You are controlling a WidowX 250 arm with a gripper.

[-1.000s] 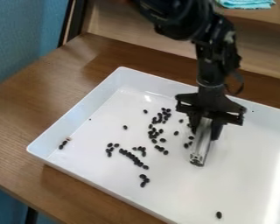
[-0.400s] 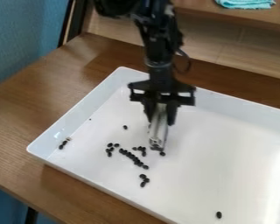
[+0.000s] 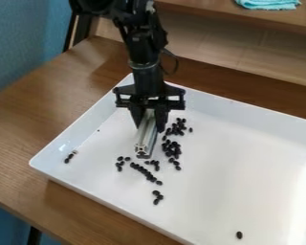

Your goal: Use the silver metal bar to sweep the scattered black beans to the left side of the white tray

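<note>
Inside the white tray [image 3: 245, 191], the end effector [image 3: 150, 128] grips a slotted metal bar [image 3: 145, 141] — sweeping black beans [image 3: 171, 149], seemingly — and the next stroke needs it low and steady.

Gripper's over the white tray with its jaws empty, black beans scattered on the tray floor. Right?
Not quite: the jaws aren't empty. The camera view shows the gripper holding a silvery bar between them. The rest is right: it's over the white tray, with black beans scattered on the floor of it.
</note>
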